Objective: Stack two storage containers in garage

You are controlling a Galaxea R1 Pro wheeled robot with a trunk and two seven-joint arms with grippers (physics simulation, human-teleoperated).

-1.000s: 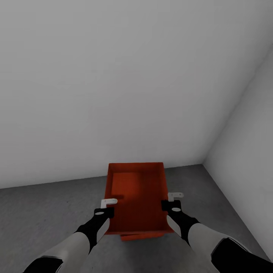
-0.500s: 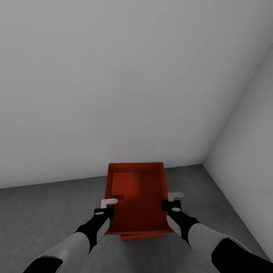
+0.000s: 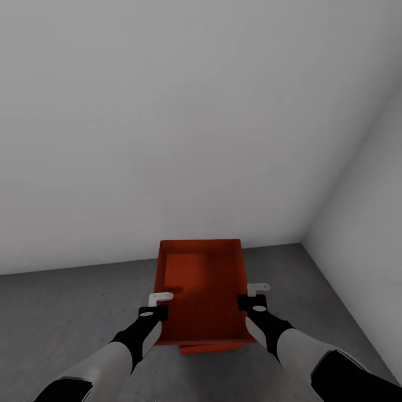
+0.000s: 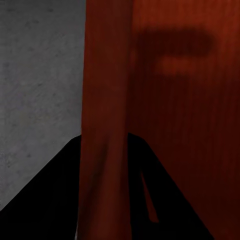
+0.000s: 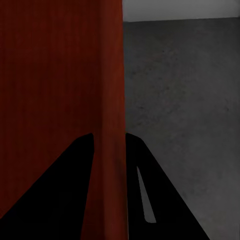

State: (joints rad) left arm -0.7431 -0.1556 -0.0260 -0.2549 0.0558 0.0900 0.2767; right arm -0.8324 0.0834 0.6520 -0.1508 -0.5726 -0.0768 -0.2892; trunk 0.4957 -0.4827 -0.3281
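An open orange-red storage container [image 3: 201, 296] is in front of me in the garage, near the corner of two pale walls. My left gripper [image 3: 158, 302] is shut on its left wall [image 4: 107, 100], and my right gripper [image 3: 250, 296] is shut on its right wall [image 5: 110, 75]. In both wrist views the thin wall runs between the dark fingers [image 4: 55, 200] [image 5: 160, 200]. Under the container's near edge a sliver of the second storage container [image 3: 209, 350] shows above the concrete floor [image 3: 67, 312]. I cannot tell whether the two boxes touch.
A plain grey wall [image 3: 167, 139] stands just behind the containers. A second wall [image 3: 368, 212] closes the right side, meeting the first in a corner [image 3: 304, 241]. Open concrete floor spreads to the left of the boxes.
The view has shifted very slightly, so the wall corner sits a touch further right. Grippers and container stand as before.
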